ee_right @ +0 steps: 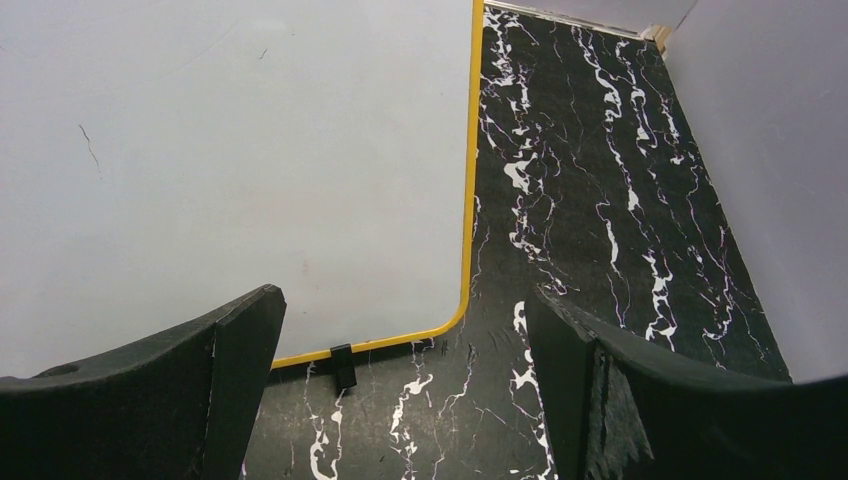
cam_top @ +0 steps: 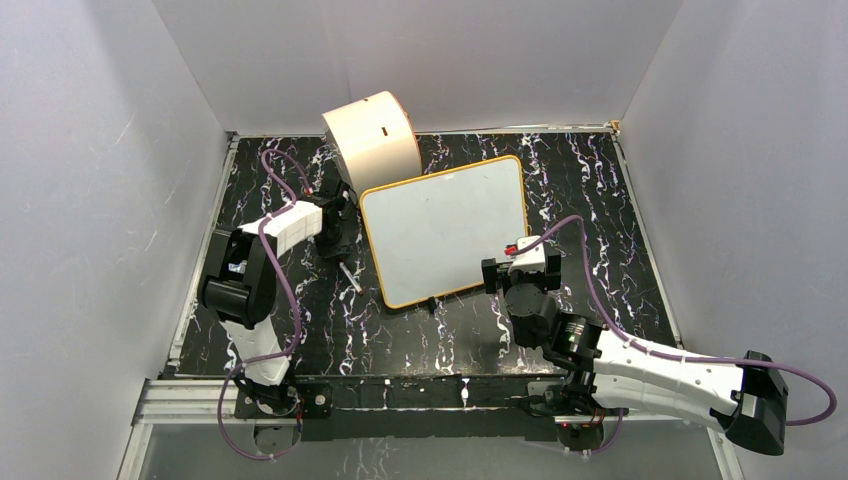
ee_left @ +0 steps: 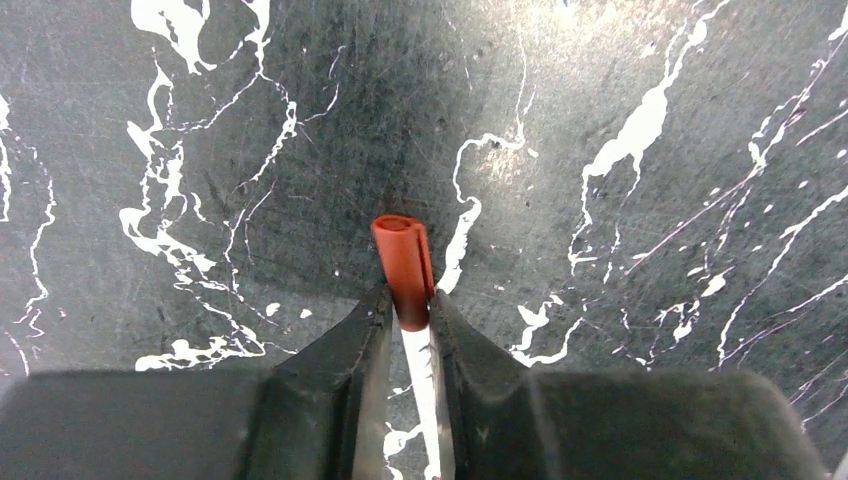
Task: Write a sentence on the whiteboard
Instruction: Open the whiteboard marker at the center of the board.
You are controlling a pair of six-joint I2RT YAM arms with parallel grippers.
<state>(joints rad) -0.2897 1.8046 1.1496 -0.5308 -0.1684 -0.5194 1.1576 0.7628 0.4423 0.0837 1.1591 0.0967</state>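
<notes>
The whiteboard (cam_top: 445,228) lies tilted in the middle of the black marble table, glossy white with an orange-yellow rim. Its face (ee_right: 230,170) shows no sentence, only a faint tiny mark. Left of the board, my left gripper (cam_top: 337,240) points down at the table. Its jaws (ee_left: 408,300) press both sides of a marker, whose red cap (ee_left: 403,265) sticks out ahead and whose white barrel (cam_top: 350,276) trails behind. My right gripper (cam_top: 518,268) hovers over the board's near right corner. It stands wide open (ee_right: 400,380) with nothing between its fingers.
A cream cylinder drum (cam_top: 372,140) lies at the back, touching the board's far left corner. A small black clip (ee_right: 343,365) sits on the board's near edge. Grey walls close in the table on three sides.
</notes>
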